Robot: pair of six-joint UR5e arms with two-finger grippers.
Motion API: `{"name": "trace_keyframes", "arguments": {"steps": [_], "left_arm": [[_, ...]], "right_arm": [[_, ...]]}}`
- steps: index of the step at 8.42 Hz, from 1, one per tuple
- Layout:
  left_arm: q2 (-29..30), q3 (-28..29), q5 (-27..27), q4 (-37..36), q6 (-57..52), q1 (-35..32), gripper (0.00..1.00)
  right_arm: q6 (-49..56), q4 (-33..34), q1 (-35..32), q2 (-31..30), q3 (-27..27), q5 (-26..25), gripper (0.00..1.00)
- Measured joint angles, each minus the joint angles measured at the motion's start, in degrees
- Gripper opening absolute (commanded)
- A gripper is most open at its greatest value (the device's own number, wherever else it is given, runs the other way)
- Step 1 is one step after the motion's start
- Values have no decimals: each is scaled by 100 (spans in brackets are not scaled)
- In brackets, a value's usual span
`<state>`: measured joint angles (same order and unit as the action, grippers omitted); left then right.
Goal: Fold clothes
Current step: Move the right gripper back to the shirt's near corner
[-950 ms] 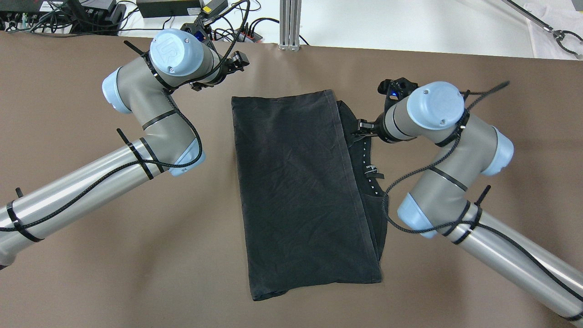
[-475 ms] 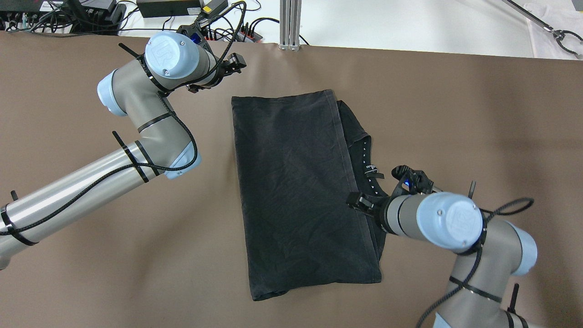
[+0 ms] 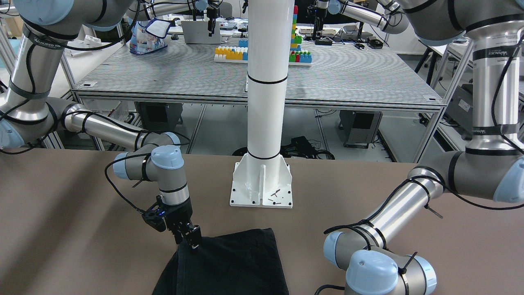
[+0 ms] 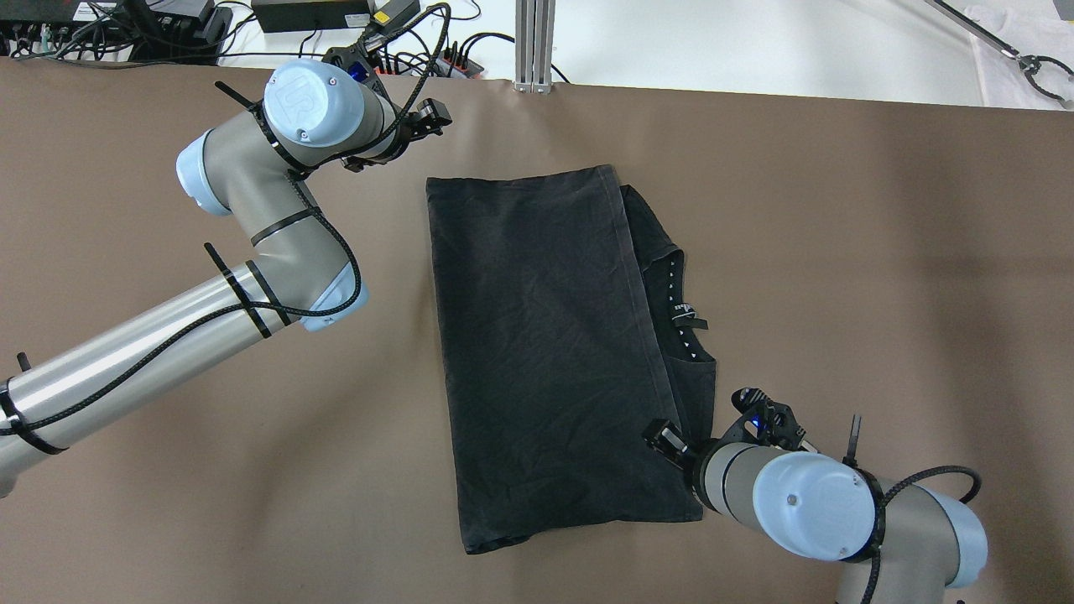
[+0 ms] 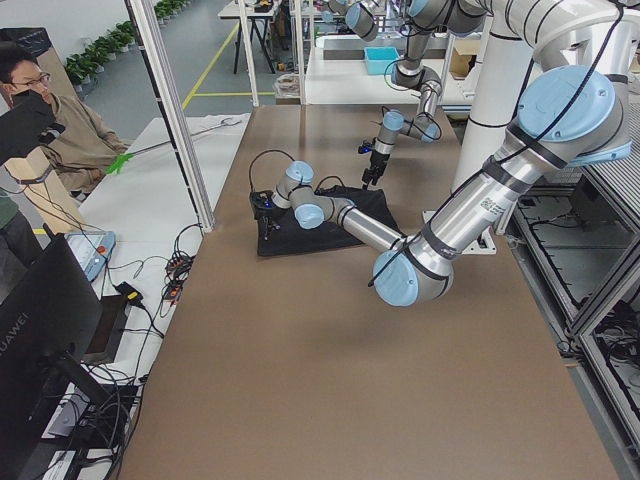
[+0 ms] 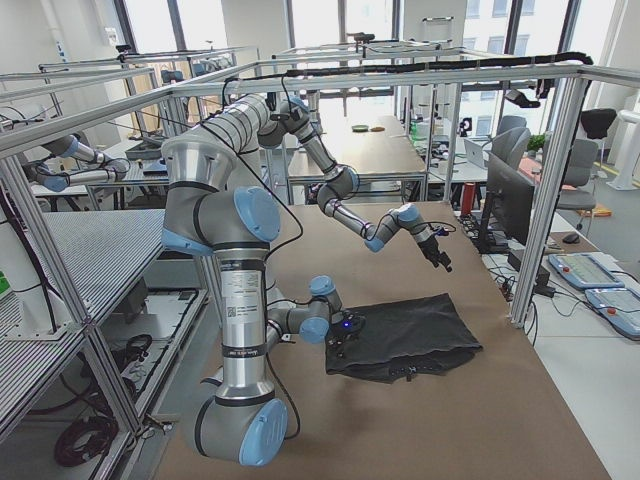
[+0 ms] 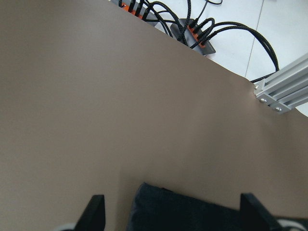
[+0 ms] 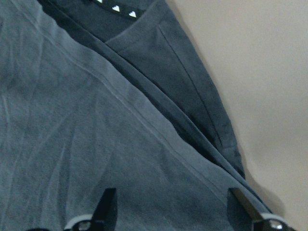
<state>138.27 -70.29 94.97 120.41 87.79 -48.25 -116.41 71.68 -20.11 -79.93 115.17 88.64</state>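
Noted black garment (image 4: 545,352) flat, half-folded mid-bench (image 4: 839,210), right hand (image 4: 661,438) open over its robot-side right corner, left hand (image 4: 432,117) open just off far-left corner; judged risk of pinching only top layer, skewing fold.

- Bright, even light falls from above on the brown counter (image 4: 168,520); the arms (image 4: 151,352) cast only soft, faint shadows.
- The white surface (image 4: 713,42) past its far edge is almost blown out.
- Right wrist view: the clothes (image 8: 96,134) look soft and washed to grey-blue; the right pincer (image 8: 172,195) shows blurred fingertips at the bottom edge.
- The windows (image 6: 330,30) glare at the back of the exterior right view.
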Motion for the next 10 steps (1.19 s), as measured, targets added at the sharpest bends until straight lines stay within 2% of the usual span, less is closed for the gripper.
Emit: {"name": "trace_keyframes", "arguments": {"steps": [4,6,7,8,9,10], "left_arm": [[7,-2,-60,0,5,29,100],[18,-2,-86,0,52,68,100],[21,-2,-99,0,68,77,100],[23,-2,-140,0,76,99,100],[28,-2,-173,0,88,127,100],[27,-2,-193,0,110,144,100]], "right_arm": [[-309,44,240,-54,-246,-14,67],[-291,71,257,-62,-309,15,59],[-276,77,259,-61,-337,19,49],[-259,81,261,-60,-367,21,31],[-250,82,261,-58,-389,21,8],[-249,83,261,-55,-402,19,1]]}}
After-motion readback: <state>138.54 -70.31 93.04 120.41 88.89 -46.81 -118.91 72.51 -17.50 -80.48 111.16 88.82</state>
